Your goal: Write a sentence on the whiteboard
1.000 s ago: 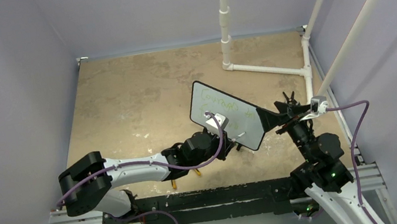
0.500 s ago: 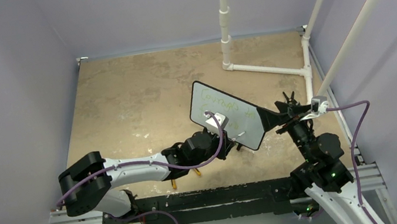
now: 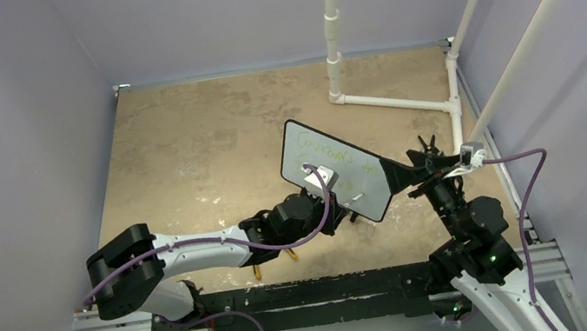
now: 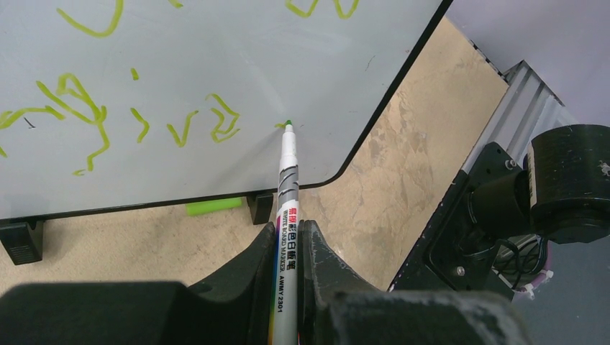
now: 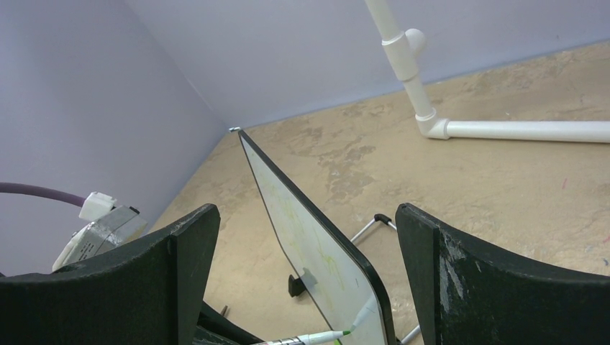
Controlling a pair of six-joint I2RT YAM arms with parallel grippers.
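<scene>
- Presently, the marker [image 4: 288,172] is clamped between the left fingers [image 4: 308,244]. Its barrel projects straight ahead of them and its green tip is set against the whiteboard [image 4: 180,57].
- The whiteboard is stood on its small black feet [image 4: 260,207] on the bench [image 4: 388,180], leaning back, just ahead of the left fingers. The tip is placed close to the board's lower rounded corner.
- The sentence [image 4: 79,108] is seen as two rows of thin green scrawl, lying above the tip and to the side away from that corner. The lower row is judged to be near its end.
- The right fingers [image 5: 453,273] are spread wide apart with nothing held. The board's edge is seen ahead of them through the gap, and whether it is touched cannot be told.
- Little board is left beyond the tip, so a long stroke could be carried off the frame and onto the bench.
- If the board is not braced, it could be pushed back or tipped on its feet by too much pressure from the tip, and the strokes would be skewed.
- With too little pressure, contact could be lost and gaps left in the already faint line.
- The marker could be twisted or slid in the left fingers by sideways drag, and fresh ink could be smeared if the barrel is swept across the lower row.
</scene>
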